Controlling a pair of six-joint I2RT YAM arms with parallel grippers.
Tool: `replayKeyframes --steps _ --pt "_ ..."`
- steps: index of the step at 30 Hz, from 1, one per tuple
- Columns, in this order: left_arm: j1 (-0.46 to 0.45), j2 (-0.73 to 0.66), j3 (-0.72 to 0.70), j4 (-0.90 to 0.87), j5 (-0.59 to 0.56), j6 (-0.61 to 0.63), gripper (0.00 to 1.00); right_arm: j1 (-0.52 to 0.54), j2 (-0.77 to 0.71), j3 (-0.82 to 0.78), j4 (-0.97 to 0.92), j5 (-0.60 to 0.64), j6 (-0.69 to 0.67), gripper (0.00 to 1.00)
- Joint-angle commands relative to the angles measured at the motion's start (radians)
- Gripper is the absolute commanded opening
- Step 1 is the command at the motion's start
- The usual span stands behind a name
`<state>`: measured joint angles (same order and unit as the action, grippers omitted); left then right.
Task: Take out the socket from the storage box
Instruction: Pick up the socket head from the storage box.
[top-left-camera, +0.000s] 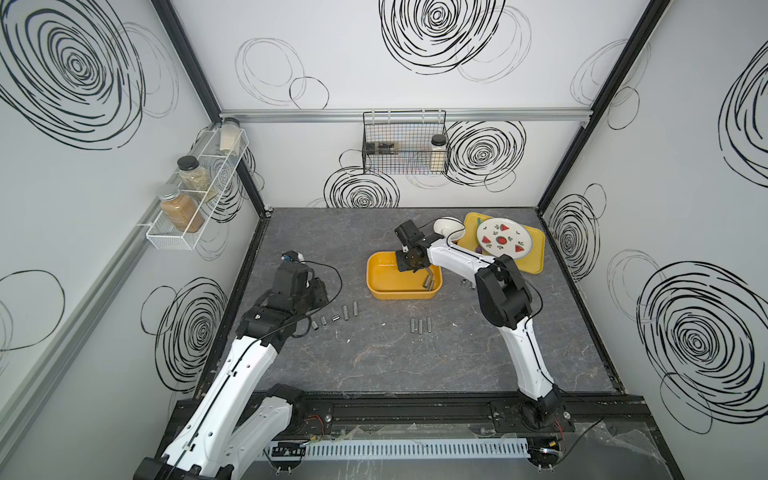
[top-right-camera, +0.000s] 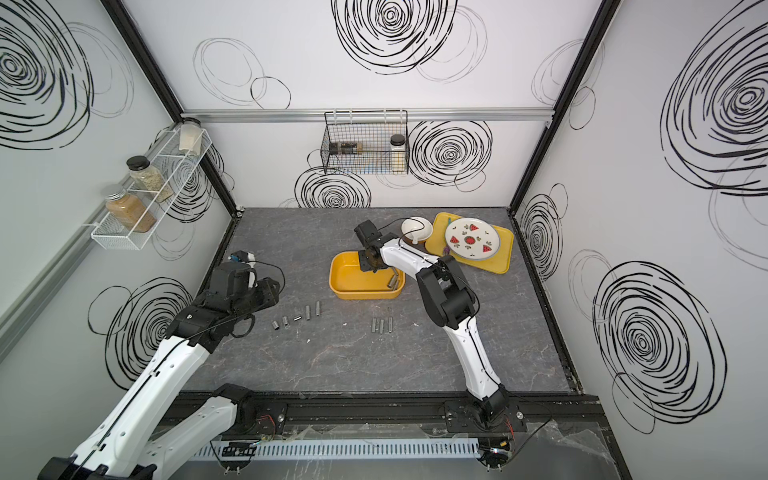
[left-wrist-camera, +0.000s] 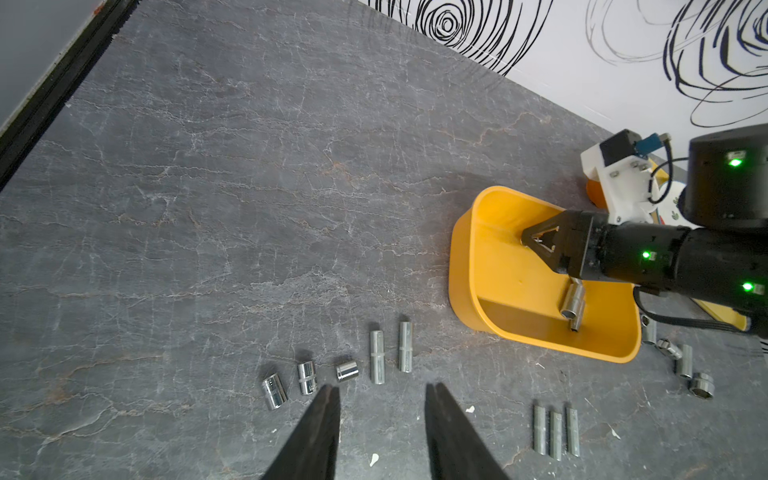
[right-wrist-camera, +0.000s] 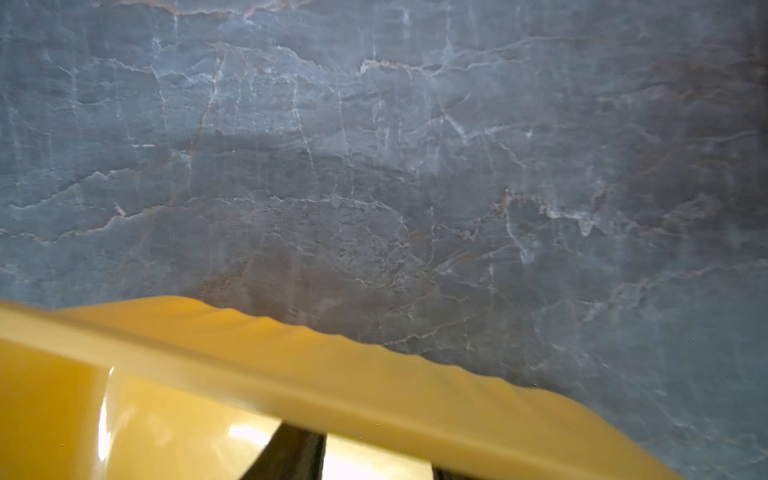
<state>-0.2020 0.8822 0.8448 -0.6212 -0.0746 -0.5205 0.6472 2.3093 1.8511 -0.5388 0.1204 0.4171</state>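
Two chromed cylindrical sockets (left-wrist-camera: 572, 302) are seen in the glossy, round-cornered plastic storage box (left-wrist-camera: 462, 266). Inside it, the right gripper (left-wrist-camera: 528, 240) is spread, empty. Outside, the left gripper (left-wrist-camera: 381, 395) is likewise spread.

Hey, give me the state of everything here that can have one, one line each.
Deep yellow-orange plastic storage box: upright, open-topped, holds two sockets.
Two steel sockets in the box: lying together, ungripped.
Loose steel sockets on the grey table: lying outside the box.
Left gripper: fingers open, empty, above the table.
Right gripper: fingers open, empty, over the box interior.
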Motion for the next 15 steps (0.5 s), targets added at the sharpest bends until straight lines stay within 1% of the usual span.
replayKeyframes --steps 1,5,12,15 --pt "0.01 0.005 -0.01 0.04 0.01 0.017 0.42 0.011 0.033 0.029 -0.035 0.01 -0.003 0.41" --pt "0.012 0.011 -0.01 0.041 0.016 0.016 0.42 0.019 0.044 0.028 -0.03 0.002 0.002 0.39" --pt "0.015 0.014 -0.01 0.041 0.019 0.019 0.42 0.026 0.074 0.046 -0.043 0.031 0.008 0.38" --pt "0.015 0.015 -0.01 0.041 0.021 0.019 0.42 0.028 0.079 0.04 -0.037 0.039 0.017 0.37"
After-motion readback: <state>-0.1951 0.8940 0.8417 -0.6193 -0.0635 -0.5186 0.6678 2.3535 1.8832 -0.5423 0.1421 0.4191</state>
